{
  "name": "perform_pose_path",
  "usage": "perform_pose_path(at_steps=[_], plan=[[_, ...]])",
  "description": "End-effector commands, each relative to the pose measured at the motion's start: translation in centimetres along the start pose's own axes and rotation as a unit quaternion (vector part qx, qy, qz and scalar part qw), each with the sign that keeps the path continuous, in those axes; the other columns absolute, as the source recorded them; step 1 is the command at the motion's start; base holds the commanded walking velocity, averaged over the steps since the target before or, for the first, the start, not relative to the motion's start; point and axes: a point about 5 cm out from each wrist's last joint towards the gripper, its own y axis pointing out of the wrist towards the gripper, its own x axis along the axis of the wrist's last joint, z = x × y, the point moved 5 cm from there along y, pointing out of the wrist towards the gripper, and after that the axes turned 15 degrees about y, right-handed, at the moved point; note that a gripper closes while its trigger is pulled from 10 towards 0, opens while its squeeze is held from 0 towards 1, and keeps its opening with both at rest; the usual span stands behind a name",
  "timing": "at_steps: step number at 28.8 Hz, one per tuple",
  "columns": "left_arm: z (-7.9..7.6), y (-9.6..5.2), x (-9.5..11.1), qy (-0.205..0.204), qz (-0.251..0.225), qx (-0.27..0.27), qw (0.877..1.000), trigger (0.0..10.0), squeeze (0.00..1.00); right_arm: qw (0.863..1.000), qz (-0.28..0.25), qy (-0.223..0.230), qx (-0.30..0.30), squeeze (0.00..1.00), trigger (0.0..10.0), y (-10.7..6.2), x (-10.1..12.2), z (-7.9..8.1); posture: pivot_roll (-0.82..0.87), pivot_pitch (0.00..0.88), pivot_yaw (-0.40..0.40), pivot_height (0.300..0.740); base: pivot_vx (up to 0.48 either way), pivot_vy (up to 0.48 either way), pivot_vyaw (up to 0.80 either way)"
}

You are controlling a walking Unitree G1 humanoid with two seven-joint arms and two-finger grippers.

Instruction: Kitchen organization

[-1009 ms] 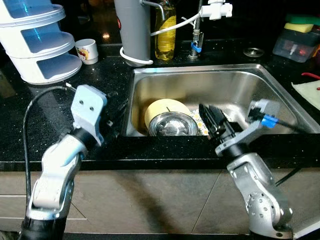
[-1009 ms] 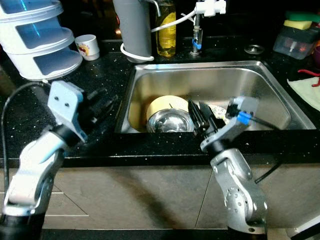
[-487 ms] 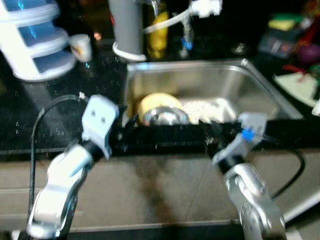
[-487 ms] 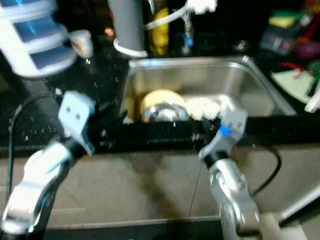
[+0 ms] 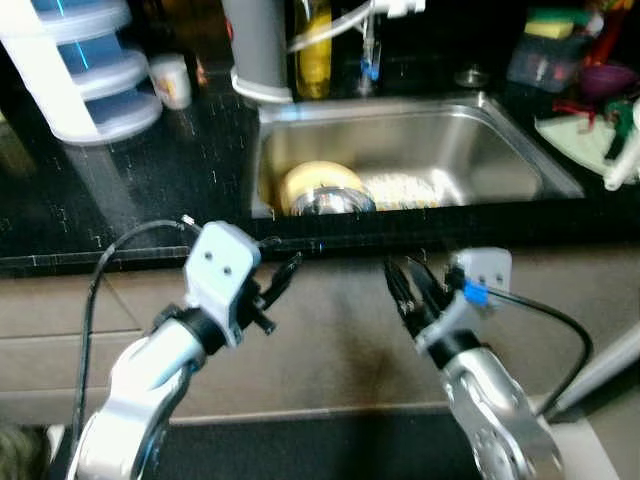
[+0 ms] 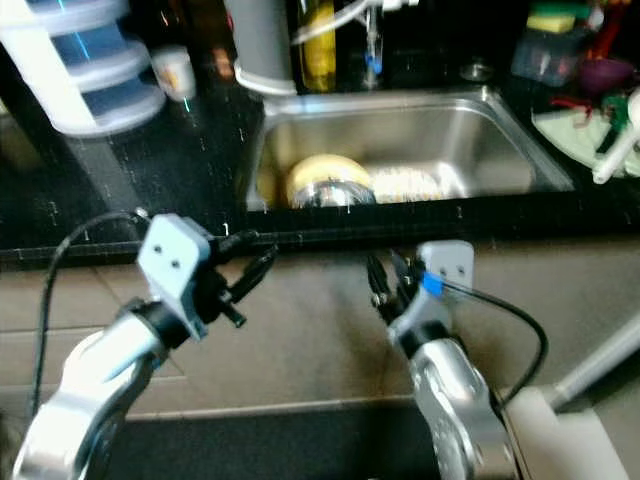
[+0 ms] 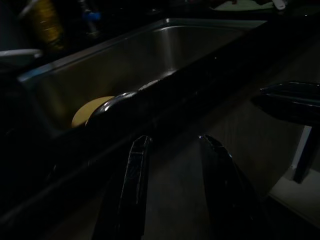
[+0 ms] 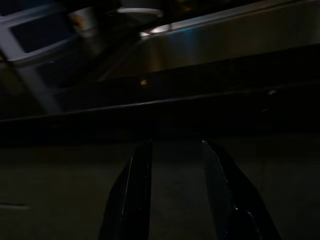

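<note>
A stainless sink (image 5: 470, 150) is set in the black counter. In it a yellow plate (image 5: 318, 180) leans behind a steel bowl (image 5: 332, 203), with a pale patterned dish (image 5: 402, 188) beside them. Both arms are held out below the counter's front edge, in front of the cabinet doors. My left gripper (image 5: 284, 276) is open and holds nothing; its wrist view looks over the edge at the plate (image 7: 87, 111). My right gripper (image 5: 410, 285) is open and holds nothing too, its fingers (image 8: 140, 170) pointing at the dark counter front.
A white tiered rack (image 5: 85, 75) and a small cup (image 5: 175, 80) stand at the back left. A grey cylinder (image 5: 258, 50), a yellow bottle (image 5: 313, 45) and the faucet (image 5: 370, 45) are behind the sink. A sponge box (image 5: 545, 55) and cloth (image 5: 585, 130) lie right.
The whole view has pulled back from the counter. My right gripper has come out of the sink and my left off the countertop; both now hang lower, in front of the cabinets.
</note>
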Motion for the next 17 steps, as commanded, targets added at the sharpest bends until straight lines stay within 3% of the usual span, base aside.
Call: perform_pose_path(at_steps=[1, 5, 9, 12, 17], plan=[[-0.1, -0.2, 0.4, -0.001, -0.004, 0.002, 1.0, 10.0, 0.0, 1.0, 0.0, 0.003, 0.006, 0.0, 10.0, -0.1, 0.0, 0.3, 0.03, 0.0, 0.011, 0.74, -0.262, 0.0, 0.0], [0.8, -1.2, 0.0, -0.009, 0.003, 0.045, 0.999, 10.0, 0.0, 1.0, 0.0, 0.002, -0.001, 0.0, 10.0, -0.2, -0.2, 0.1, 0.02, 0.0, 0.015, 0.74, -0.247, 0.0, 0.0], [1.1, -2.9, -1.3, -0.032, 0.035, 0.085, 0.995, 10.0, 0.0, 1.0, 0.007, -0.003, -0.003, 0.0, 10.0, -0.6, -0.4, -0.2, 0.02, 0.0, 0.012, 0.74, 0.0, 0.0, 0.0], [0.8, -3.8, -1.7, -0.055, 0.047, 0.097, 0.993, 10.0, 0.0, 1.0, 0.011, -0.005, 0.001, 0.0, 10.0, -0.8, -0.6, -0.1, 0.02, 0.0, 0.01, 0.74, 0.0, 0.0, 0.0], [-0.7, -4.3, -1.5, -0.089, 0.049, 0.086, 0.991, 10.0, 0.0, 1.0, 0.018, -0.011, 0.022, 0.0, 10.0, -0.8, -0.8, 0.4, 0.02, 0.0, 0.01, 0.74, 0.0, 0.0, 0.75]])
